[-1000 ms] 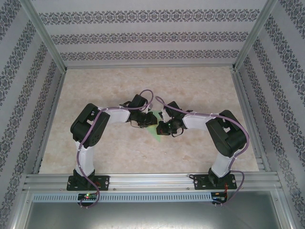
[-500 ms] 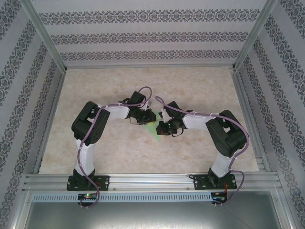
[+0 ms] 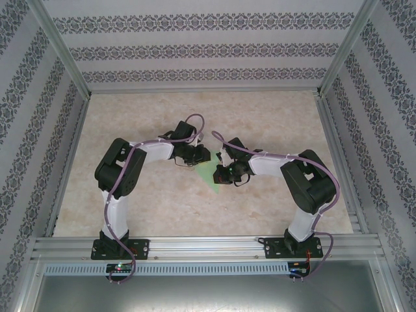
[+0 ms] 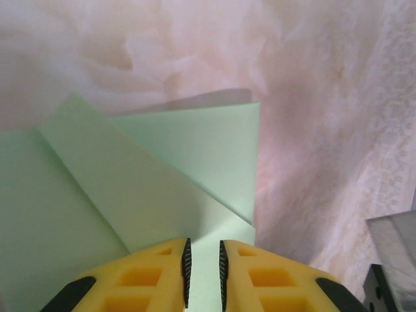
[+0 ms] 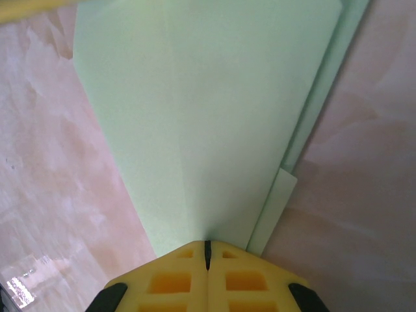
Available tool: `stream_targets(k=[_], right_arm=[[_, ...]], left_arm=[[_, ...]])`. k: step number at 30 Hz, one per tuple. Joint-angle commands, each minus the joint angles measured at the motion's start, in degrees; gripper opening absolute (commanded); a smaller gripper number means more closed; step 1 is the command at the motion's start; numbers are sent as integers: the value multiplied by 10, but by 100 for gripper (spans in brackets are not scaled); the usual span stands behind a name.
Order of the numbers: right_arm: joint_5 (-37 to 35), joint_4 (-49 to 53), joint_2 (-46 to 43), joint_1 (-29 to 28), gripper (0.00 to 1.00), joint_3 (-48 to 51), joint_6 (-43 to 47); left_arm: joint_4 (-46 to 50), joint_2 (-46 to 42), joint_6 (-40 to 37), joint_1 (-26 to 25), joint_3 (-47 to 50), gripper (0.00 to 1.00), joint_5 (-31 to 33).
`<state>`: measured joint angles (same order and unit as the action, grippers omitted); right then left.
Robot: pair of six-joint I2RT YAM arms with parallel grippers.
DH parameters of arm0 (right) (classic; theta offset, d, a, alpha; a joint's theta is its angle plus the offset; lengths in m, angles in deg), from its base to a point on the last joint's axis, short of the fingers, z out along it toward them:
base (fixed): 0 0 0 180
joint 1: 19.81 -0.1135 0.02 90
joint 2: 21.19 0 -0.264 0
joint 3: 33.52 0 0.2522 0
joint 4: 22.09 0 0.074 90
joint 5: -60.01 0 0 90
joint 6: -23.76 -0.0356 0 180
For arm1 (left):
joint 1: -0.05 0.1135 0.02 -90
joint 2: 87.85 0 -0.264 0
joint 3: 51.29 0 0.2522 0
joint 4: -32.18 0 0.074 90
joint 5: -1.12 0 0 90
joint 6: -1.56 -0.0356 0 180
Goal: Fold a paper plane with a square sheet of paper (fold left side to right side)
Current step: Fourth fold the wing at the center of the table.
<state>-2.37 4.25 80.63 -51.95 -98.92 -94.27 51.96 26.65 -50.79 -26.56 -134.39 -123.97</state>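
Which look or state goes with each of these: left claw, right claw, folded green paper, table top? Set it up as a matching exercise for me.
Things:
1. left claw
2. right claw
3. folded green paper
4. table top

States:
A. pale marbled beige
B. fingers pressed together
C. creased, tapering to a point
D. fingers a narrow gap apart

Pairs: 1-D, 2-B, 3-C, 4-A

A: Marbled beige table (image 3: pixel 273 123), evenly lit, with wallpaper walls (image 3: pixel 195 49) in floral stripes on three sides.
B: And aluminium posts (image 3: pixel 60 49) at the far corners, a broad aluminium rail (image 3: pixel 208 246) along the near edge.
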Motion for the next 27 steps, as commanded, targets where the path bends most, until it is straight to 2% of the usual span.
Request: stream_targets(k=[1,6,14,27], right_arm=[[-82,98,35,-3,0,23,14],[-82,96,36,-5,0,23,11],[-82,96,37,-5,0,25,12],[-84,99,36,-6,0,22,12]], left_arm=[[-14,-51,-12,8,22,23,10],[-65,-67,16,-1,69,22,-25],[-134,-28,66,-37,95,20,-55],[-124,-12,76,-56,108,20,-40]])
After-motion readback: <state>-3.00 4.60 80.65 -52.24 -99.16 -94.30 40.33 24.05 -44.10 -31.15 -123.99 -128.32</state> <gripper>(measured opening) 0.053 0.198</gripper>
